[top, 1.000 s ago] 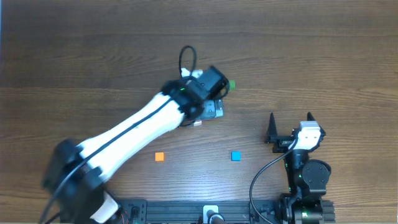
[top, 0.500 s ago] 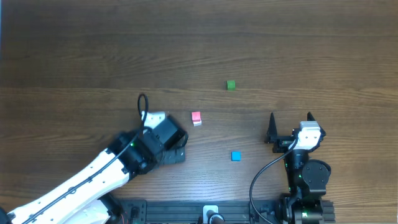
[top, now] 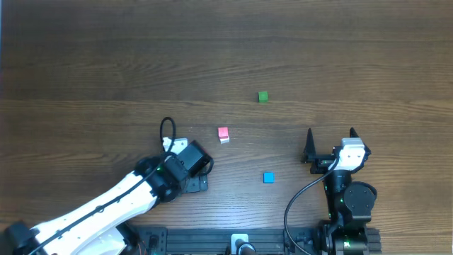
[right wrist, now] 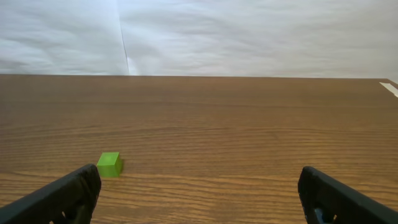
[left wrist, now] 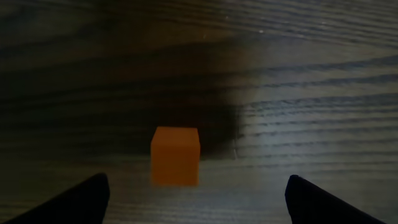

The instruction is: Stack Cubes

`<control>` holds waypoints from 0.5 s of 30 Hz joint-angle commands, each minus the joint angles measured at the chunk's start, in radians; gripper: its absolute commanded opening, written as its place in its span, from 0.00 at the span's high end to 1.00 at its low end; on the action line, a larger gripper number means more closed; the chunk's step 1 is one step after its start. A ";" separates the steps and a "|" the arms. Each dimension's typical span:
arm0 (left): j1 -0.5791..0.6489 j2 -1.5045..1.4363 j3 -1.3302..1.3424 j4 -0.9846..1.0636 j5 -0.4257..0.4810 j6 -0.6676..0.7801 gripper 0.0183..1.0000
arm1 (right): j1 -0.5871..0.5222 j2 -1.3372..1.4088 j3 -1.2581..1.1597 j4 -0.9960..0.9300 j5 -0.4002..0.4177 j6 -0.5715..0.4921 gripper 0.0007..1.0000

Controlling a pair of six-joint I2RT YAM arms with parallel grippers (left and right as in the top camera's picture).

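Note:
An orange cube [left wrist: 175, 155] lies on the wood table just ahead of my left gripper [left wrist: 196, 190], whose fingers are open and set wide to either side of it. Seen from above, that left gripper [top: 193, 178] hangs low at the front centre-left and covers the orange cube. A pink cube [top: 224, 132] sits on top of a white cube [top: 224, 140] near the middle. A blue cube [top: 268, 178] lies at the front centre. Farther back is a green cube [top: 263, 97], the green cube [right wrist: 109, 164] ahead of my right gripper [right wrist: 199, 186]. My right gripper [top: 330, 144] is open and holds nothing.
The brown wood table [top: 106, 57] stretches wide at the back and left. A pale wall [right wrist: 249, 37] rises beyond the table's far edge. A black rail [top: 241, 241] with the arm bases runs along the front.
My left arm pulled back from the pink and white cubes near the middle to the front centre-left, over the orange cube. The pink-on-white stack now stands uncovered. The right arm is still.

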 commanded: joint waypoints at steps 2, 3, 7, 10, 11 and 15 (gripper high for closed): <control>0.000 0.096 -0.003 0.044 -0.003 -0.011 0.16 | -0.006 -0.006 -0.008 0.002 0.008 -0.004 0.01; 0.013 0.121 -0.003 0.062 -0.002 -0.011 0.18 | -0.006 -0.006 -0.008 0.002 0.008 -0.004 0.01; 0.039 0.132 -0.003 0.073 0.005 -0.011 0.19 | -0.006 -0.006 -0.008 0.002 0.008 -0.004 0.01; 0.043 0.132 -0.003 0.072 0.006 -0.010 0.19 | -0.006 -0.006 -0.008 0.002 0.008 -0.004 0.01; 0.043 0.132 -0.003 0.072 0.006 -0.010 0.20 | -0.006 -0.006 -0.008 0.002 0.008 -0.004 0.01; 0.043 0.132 -0.003 0.072 0.010 -0.010 0.25 | -0.006 -0.006 -0.008 0.002 0.008 -0.004 0.01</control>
